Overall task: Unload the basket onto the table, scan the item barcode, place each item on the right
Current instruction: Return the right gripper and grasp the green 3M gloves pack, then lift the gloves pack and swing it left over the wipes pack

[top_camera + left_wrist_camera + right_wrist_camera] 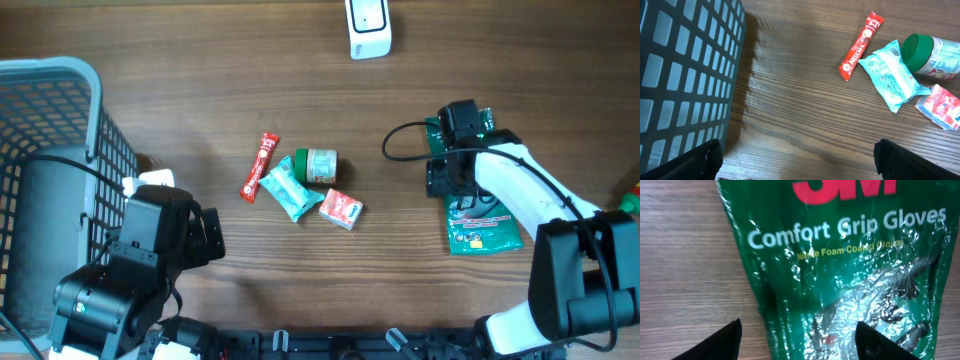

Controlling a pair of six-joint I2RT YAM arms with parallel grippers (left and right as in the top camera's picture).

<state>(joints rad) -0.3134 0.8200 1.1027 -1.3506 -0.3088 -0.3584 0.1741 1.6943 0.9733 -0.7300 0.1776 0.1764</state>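
Right wrist view: right gripper fingertips show as two dark tips at the lower edge of the frame, standing apart. One is over bare wood just left of the green glove packet, the other over its crinkled film. Nothing is clamped; I cannot tell whether the tips touch the film. The packet lies flat and fills the centre and right of this frame. White print reads "Comfort Grip Gloves", with red lettering cut off at the top edge.

Overhead view: the packet sits at right of centre, its upper part hidden under the right arm. No barcode is visible on the exposed face.

Left wrist view: left gripper fingers are wide apart at the lower corners, with only bare table between them. Grey basket wall fills the left of the frame.

In the upper right of that frame lies a loose cluster:
- red Nescafe stick
- teal wipes pack
- green-lidded jar on its side
- small red sachet

The wipes pack touches the jar.

A white device sits at the top centre of the overhead frame, well apart from the packet.
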